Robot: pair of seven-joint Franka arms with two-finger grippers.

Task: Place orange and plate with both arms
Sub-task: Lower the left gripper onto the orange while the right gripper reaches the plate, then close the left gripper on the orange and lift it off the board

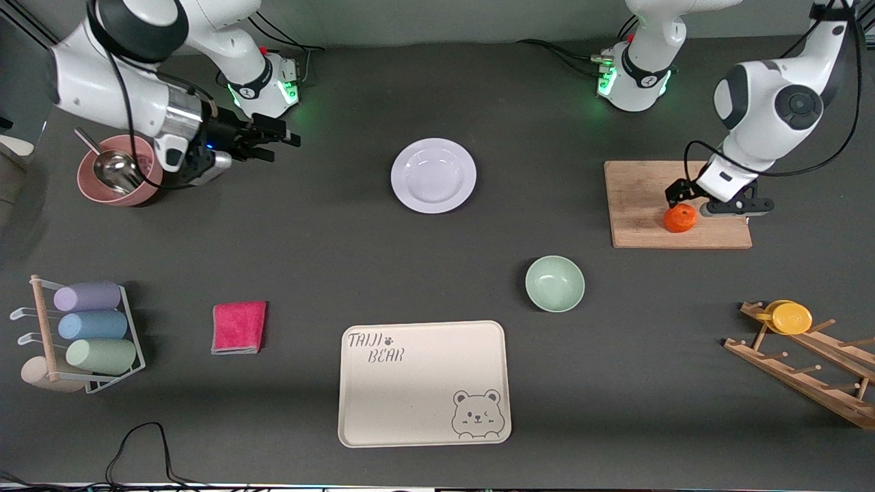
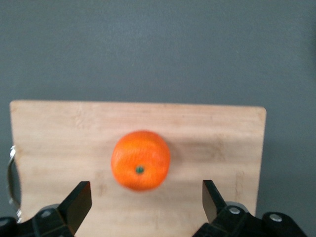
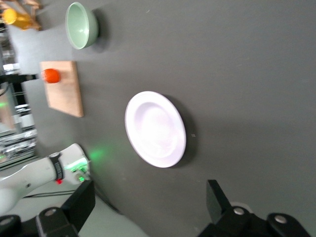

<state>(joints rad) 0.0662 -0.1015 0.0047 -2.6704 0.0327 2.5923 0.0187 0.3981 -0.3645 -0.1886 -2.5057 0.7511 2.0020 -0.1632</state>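
The orange [image 1: 680, 219] lies on a wooden cutting board [image 1: 636, 198] toward the left arm's end of the table. My left gripper [image 1: 711, 205] is open and empty, still well above the board and the orange. In the left wrist view the orange [image 2: 140, 160] sits just ahead of the open left gripper [image 2: 147, 200], on the board [image 2: 59, 133]. The white plate [image 1: 433, 175] lies empty at mid-table. My right gripper [image 1: 280, 145] is open and empty in the air, beside a pink bowl, well away from the plate. The right wrist view shows the plate [image 3: 155, 129] ahead of the right gripper [image 3: 148, 197].
A pale green bowl [image 1: 554, 283] and a cream bear tray [image 1: 424, 383] lie nearer the front camera than the plate. A pink bowl with a metal scoop [image 1: 116, 171], a pink cloth [image 1: 238, 326] and a cup rack [image 1: 82, 328] are at the right arm's end. A wooden rack holds a yellow cup [image 1: 793, 318].
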